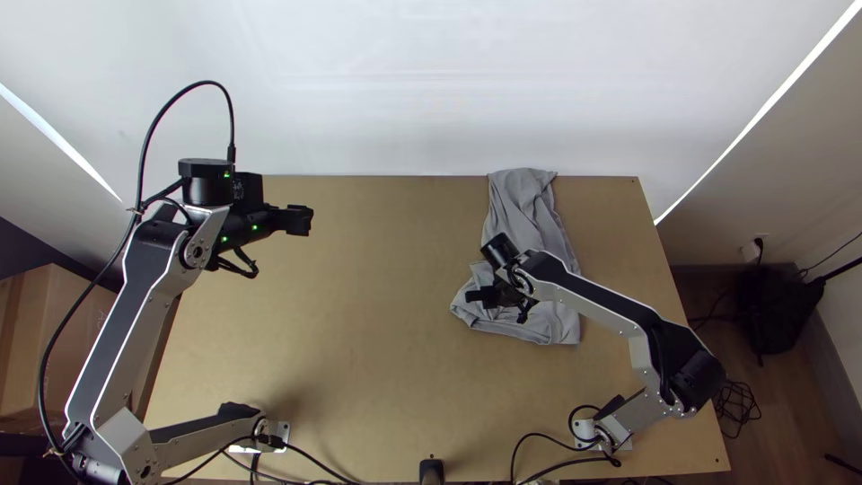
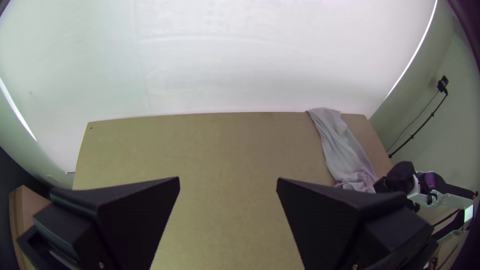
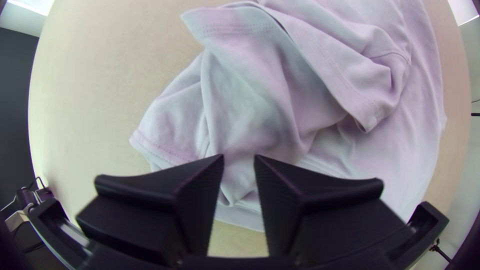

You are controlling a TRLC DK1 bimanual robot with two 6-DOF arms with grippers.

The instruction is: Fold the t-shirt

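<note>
Readying a loose grip over the rumpled t-shirt (image 1: pixel 525 208)

The grey cloth lies on the right side of the table (image 1: pixel 359 350), a long narrow part running to the far edge, its near part broad and bunched, with stitched edges crossing over one another. The right gripper (image 3: pixel 239 157) is over that near part, its fingers parted; whether they touch the fabric I cannot tell. It is probably placed there because that tangle needs opening out before any neat fold, and the gap suits pinching a layer. The left gripper (image 2: pixel 228 179), wide open, is well apart on the left side, likely to leave its partner room; spreading the shirt would probably need both.
</note>
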